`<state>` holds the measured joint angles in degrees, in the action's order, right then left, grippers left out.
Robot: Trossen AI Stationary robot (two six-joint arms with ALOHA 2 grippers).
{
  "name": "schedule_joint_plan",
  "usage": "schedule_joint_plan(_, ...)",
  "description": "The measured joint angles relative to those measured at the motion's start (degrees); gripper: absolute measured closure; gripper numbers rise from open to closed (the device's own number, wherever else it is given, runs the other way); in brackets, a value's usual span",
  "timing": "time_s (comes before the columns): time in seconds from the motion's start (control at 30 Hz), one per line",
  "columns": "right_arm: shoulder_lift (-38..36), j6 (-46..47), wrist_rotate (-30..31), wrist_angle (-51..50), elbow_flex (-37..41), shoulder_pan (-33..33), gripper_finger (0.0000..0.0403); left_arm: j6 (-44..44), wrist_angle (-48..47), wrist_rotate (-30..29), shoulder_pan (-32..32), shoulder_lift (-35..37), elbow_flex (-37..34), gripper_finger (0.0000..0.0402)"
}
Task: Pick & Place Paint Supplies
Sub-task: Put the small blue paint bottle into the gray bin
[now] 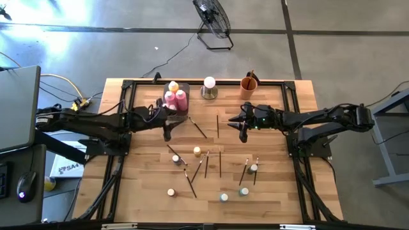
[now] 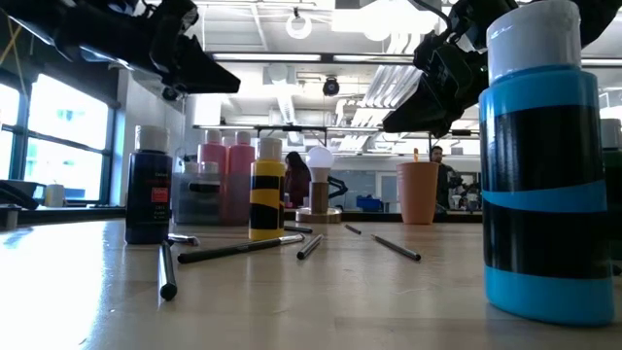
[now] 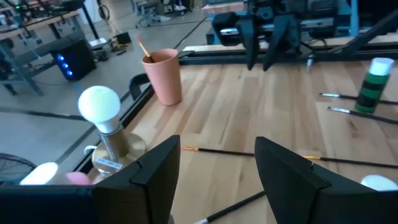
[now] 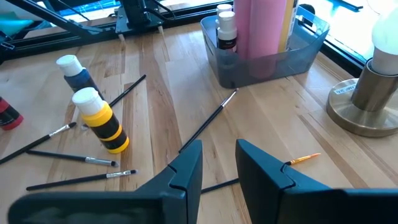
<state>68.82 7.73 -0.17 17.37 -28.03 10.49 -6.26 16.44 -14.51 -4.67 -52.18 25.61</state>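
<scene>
Both claws [image 1: 167, 135] [image 1: 243, 133] open above tabletop [image 1: 275, 185].

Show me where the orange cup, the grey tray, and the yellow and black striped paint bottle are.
orange cup [image 3: 165, 79]: left wrist view, on its side wall.
grey tray [image 4: 273, 65]: right wrist view, on its front wall.
yellow and black striped paint bottle [image 4: 107, 127]: right wrist view, on its striped body.

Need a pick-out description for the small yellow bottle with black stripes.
Start at the grey tray holding the tall pink bottles. Toward the table's middle, among the loose brushes, stands the yellow bottle. Only it has black bands; its blue neighbour has none.
</scene>
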Motion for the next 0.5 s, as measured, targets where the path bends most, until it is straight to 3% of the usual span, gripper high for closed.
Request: schedule_joint_plan(0.5, 0.0, 0.0, -1.5, 0.0, 0.0, 0.0, 0.0312, 0.4, 0.0, 0.8, 4.1, 0.0, 0.0, 0.0199)
